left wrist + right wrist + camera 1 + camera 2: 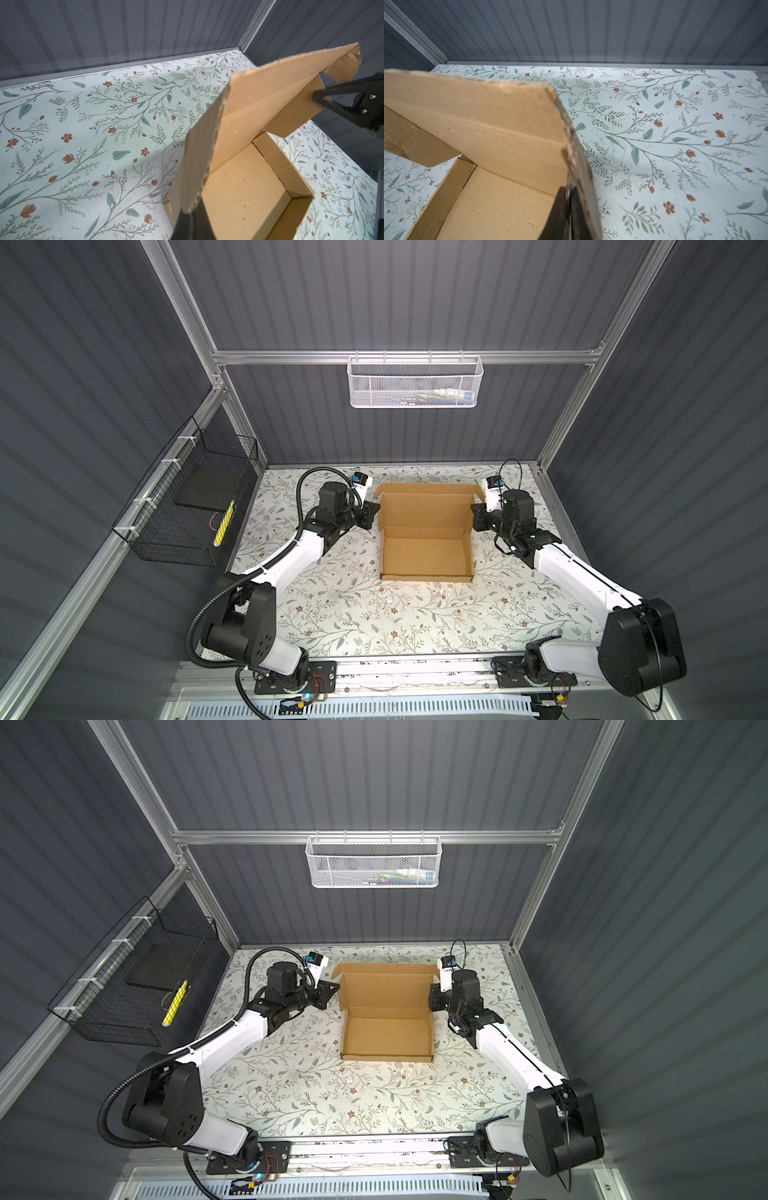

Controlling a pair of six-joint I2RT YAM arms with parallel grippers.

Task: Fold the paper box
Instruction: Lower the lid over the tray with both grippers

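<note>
Left pincer (375, 509) clamped on paper box (426, 558) lid edge, right pincer (475, 512) opposite edge

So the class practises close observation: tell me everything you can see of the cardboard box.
The box is plain brown corrugated cardboard, a shallow rectangular mailer on the floral table. Its tray is formed, walls up, empty. The lid stands raised at the far side, its end flaps bent. The left claw and right claw are each shut on one side edge of the lid.
</note>
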